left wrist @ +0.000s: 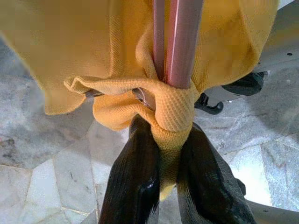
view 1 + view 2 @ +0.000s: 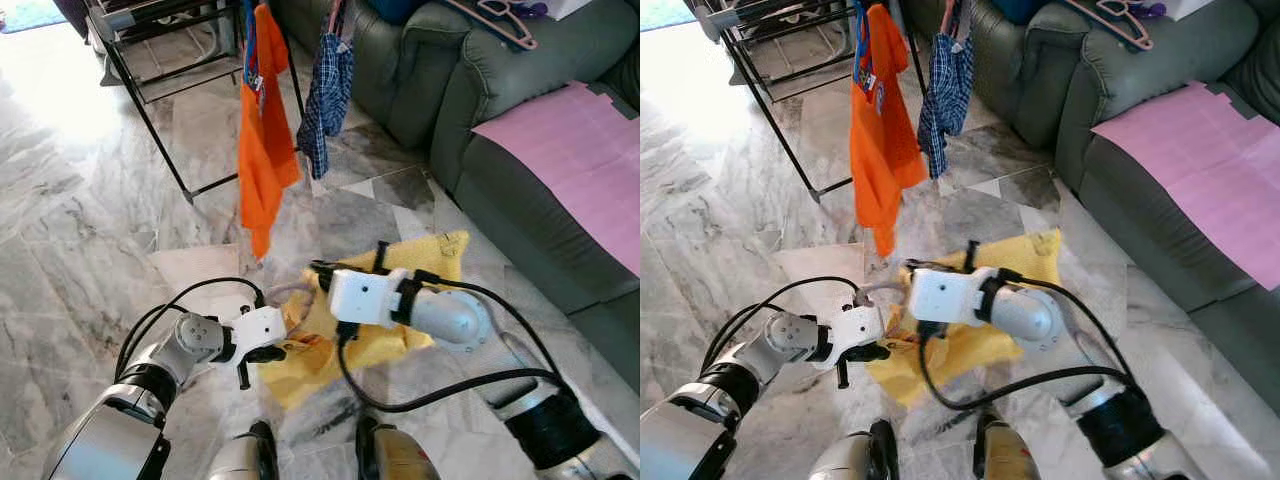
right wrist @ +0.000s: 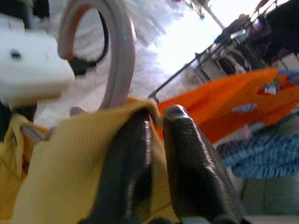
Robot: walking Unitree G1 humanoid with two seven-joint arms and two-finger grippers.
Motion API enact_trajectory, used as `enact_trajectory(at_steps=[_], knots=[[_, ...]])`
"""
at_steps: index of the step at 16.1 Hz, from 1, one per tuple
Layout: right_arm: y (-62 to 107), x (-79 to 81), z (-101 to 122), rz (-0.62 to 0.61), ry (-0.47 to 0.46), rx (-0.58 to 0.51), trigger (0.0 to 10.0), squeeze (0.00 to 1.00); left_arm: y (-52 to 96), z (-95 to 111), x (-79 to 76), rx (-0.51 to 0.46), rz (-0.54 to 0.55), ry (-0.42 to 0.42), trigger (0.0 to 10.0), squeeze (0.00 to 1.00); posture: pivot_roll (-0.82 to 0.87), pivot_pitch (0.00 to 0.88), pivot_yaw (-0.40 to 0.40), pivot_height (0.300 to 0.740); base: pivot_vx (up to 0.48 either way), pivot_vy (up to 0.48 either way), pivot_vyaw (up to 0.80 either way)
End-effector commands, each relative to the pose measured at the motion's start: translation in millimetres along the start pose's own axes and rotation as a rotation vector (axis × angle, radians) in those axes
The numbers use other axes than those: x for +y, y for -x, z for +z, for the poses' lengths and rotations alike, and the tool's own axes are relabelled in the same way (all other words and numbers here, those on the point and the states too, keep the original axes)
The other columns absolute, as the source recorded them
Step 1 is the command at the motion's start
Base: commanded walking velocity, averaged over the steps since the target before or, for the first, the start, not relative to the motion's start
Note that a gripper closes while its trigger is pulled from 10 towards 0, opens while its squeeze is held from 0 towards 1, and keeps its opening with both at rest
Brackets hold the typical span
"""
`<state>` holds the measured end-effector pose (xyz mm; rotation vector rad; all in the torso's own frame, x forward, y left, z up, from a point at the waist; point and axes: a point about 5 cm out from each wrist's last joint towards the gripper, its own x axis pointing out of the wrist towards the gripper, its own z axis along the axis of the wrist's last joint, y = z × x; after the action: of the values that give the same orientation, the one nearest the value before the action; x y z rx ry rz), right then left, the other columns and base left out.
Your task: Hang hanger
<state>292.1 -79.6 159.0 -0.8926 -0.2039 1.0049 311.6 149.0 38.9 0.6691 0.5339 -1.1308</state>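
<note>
Both arms reach low over the floor, the left gripper (image 1: 170,154) and right gripper (image 3: 156,135) each pinching the yellow shirt (image 2: 420,262) on its pink hanger (image 3: 112,56), rack (image 2: 160,60) at eleven o'clock.

We are finding no text, brand, number or sign that can be read. We are seeing a small label with blue and white marks at the neck of the orange shirt (image 2: 878,120), but it is too small and blurred to read. In the right wrist view the same label is showing only as a smear.
</note>
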Motion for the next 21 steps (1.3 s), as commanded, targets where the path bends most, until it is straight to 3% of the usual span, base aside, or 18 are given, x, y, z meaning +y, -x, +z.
enact_trajectory(at_steps=[1,5,6,10,14,19,21], knots=[[8.1,1.1,-6,0.007,-0.025,0.023,10.0,1.00,1.9,3,2.0,-0.022,0.007,-0.015,10.0,0.00,-0.23,0.225,0.026,0.740,0.000,0.000,0.00],[31.9,-13.7,-21,-0.019,0.005,0.116,10.0,1.00,6.5,-3,3.5,-0.001,0.018,-0.015,10.0,0.00,-0.23,0.224,0.028,0.740,0.000,0.000,0.00],[46.8,-23.9,-28,-0.046,0.011,0.163,10.0,1.00,8.7,-5,4.7,0.007,0.025,-0.013,10.0,0.00,-0.23,0.225,0.031,0.740,0.000,0.000,0.00],[77.6,-36.4,-46,-0.117,-0.006,0.254,10.0,1.00,11.0,-7,7.0,0.013,0.037,-0.010,10.0,0.00,-0.24,0.225,0.032,0.740,0.000,0.000,0.00],[84.1,-36.6,-45,-0.134,-0.021,0.251,10.0,1.00,12.6,-6,8.6,0.010,0.039,-0.011,10.0,0.00,-0.24,0.226,0.034,0.740,0.000,0.000,0.00],[99.3,-45.1,-52,-0.195,-0.061,0.270,10.0,1.00,17.5,3,17.8,-0.087,0.089,0.048,10.0,0.00,-0.24,0.224,0.033,0.740,0.000,0.000,0.00],[114.1,-35.3,-65,-0.177,-0.125,0.310,10.0,1.00,21.2,14,26.2,-0.190,0.111,0.113,10.0,0.00,-0.23,0.220,0.033,0.740,0.000,0.000,0.00]])
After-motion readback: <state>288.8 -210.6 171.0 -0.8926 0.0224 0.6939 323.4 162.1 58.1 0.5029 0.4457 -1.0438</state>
